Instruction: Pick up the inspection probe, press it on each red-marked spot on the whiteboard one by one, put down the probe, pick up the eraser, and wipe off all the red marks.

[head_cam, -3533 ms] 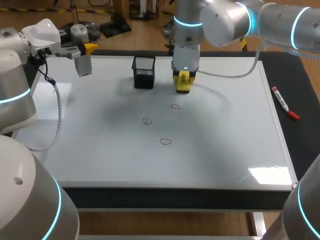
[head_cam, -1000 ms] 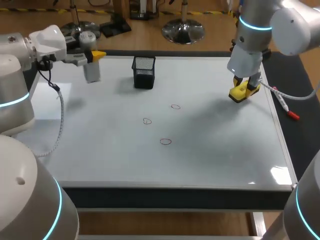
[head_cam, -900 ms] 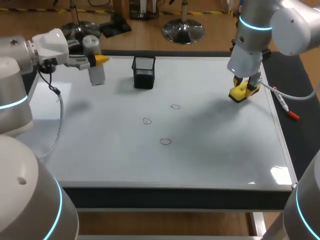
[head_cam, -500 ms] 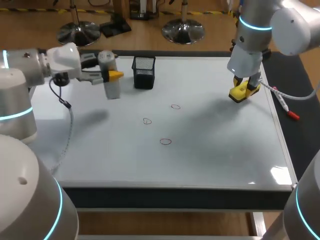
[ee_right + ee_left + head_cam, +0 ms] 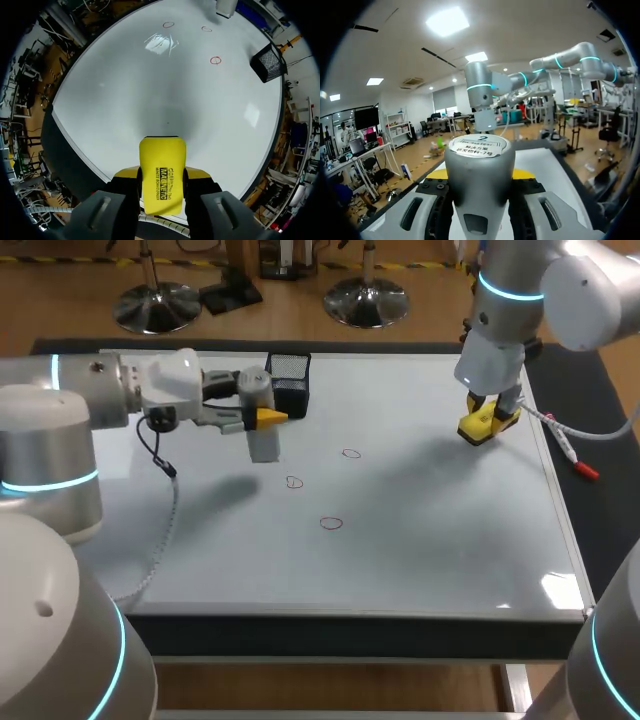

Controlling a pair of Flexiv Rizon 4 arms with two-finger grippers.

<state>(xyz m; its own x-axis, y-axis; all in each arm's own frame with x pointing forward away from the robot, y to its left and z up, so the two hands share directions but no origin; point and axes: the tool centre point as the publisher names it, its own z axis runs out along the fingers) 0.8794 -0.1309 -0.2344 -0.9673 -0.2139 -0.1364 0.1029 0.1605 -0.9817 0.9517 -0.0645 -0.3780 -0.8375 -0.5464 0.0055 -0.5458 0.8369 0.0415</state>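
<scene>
Three red ringed marks sit on the white whiteboard, all nearer me than the black mesh basket. Just beside that basket the left gripper clamps the grey cylindrical inspection probe, long axis upright (foot pointing down). The closest ring lies just past its foot, so the left arm is nearer. Well apart from the basket, the right gripper pinches the yellow block eraser.

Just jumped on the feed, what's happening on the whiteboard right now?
The left pincer is shut on the grey inspection probe, holding it upright over the whiteboard beside the black mesh basket, not yet on any mark. The right pincer holds the yellow eraser near the board's right edge. All three red marks are unwiped.
</scene>
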